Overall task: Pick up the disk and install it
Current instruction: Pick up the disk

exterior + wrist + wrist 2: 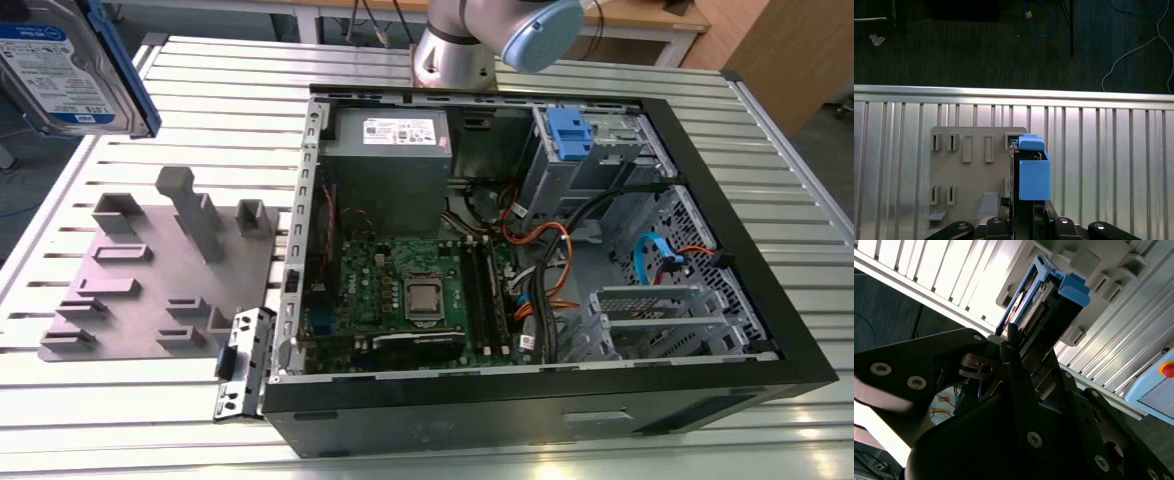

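The disk (60, 70), a silver hard drive with a white and blue label and blue side rails, hangs in the air at the exterior view's upper left, above the table's far corner. In both wrist views my gripper (1026, 212) (1029, 352) is shut on the disk (1033, 175) (1041, 302), which sticks out edge-on beyond the black fingers (1016, 375). Below it lies the grey fixture plate (971, 175). The open computer case (694, 240) lies on the table at the exterior view's right. Its drive bay (587, 150) is at the far end.
The grey fixture plate (147, 270) with upright pegs and slots lies on the slatted metal table (227, 90), at the exterior view's left of the case. The arm's base (454, 50) stands behind the case. Cables (547, 260), a motherboard (400, 290) and a grey power supply (387, 145) sit inside.
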Robot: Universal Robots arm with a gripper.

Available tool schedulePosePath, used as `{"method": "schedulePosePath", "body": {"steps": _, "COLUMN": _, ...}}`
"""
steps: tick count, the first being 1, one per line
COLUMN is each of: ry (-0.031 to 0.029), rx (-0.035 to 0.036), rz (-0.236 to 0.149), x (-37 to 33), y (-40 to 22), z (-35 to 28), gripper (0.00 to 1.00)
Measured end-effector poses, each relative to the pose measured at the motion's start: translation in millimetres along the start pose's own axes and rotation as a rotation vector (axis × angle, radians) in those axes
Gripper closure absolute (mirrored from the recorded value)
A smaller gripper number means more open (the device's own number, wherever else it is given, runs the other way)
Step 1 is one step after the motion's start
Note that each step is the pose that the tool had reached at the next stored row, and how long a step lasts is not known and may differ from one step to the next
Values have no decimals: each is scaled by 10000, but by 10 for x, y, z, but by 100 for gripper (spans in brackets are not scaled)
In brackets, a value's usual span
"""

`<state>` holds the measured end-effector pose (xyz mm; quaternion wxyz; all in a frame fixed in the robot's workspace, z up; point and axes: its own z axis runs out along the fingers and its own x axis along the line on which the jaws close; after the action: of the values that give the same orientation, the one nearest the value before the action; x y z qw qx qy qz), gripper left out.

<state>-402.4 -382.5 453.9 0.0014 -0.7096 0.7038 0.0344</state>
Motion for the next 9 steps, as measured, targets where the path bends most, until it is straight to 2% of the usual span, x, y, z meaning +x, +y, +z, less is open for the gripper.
{"method": "schedulePosePath", "body": {"steps": 9, "ry": 0, "rx": 0, "rz": 0, "x": -4, "y": 4, "z": -81, "gripper": 65}}
